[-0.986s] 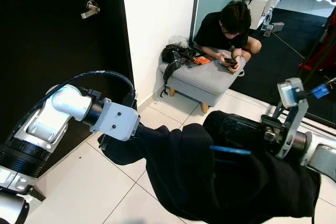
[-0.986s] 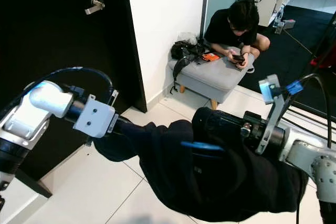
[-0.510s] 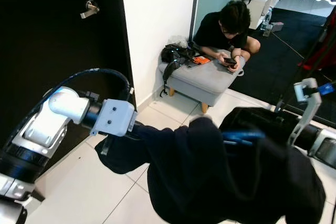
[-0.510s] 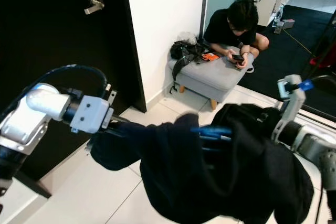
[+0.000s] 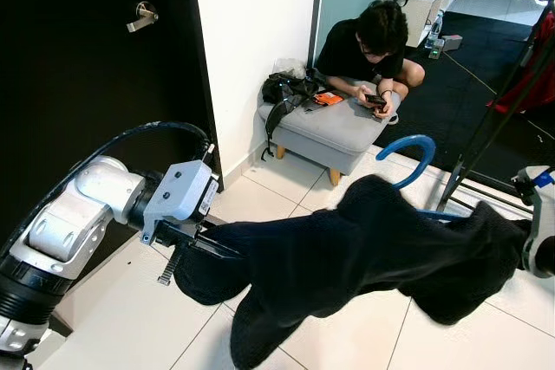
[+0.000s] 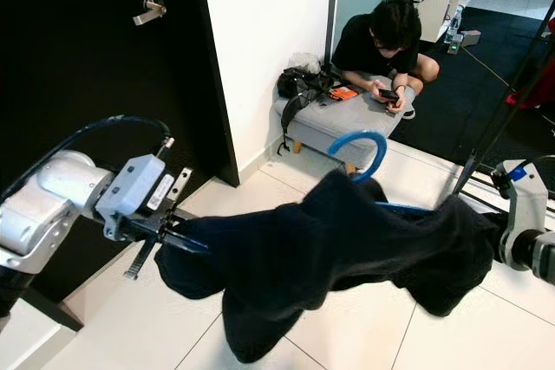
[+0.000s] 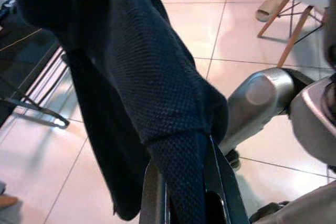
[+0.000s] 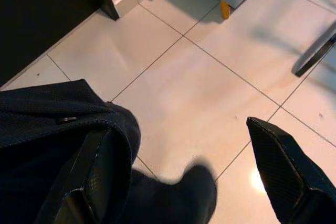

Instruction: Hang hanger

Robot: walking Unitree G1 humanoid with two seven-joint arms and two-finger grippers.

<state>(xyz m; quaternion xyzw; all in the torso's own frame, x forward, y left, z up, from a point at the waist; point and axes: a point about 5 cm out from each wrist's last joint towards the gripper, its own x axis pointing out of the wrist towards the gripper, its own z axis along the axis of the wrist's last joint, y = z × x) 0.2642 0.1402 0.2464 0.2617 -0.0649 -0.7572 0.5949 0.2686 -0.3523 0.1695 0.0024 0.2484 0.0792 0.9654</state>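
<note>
The left tool (image 7: 184,192) is clamped on one end of a dark garment (image 6: 347,240), which stretches across to the right tool (image 8: 173,182), whose fingers stand spread, one under the cloth. The blue hanger (image 6: 360,149) hook rises above the garment, over the tiled floor (image 6: 347,335).

You see a black garment (image 5: 364,244) with a fine knit texture, draped over a bright blue hanger (image 5: 408,152). Your arms are silver, each tool's fingers (image 8: 278,156) black. The floor (image 5: 156,318) is white tile with dark grout, the door (image 5: 78,84) black, the footstool (image 5: 334,132) grey.
</note>
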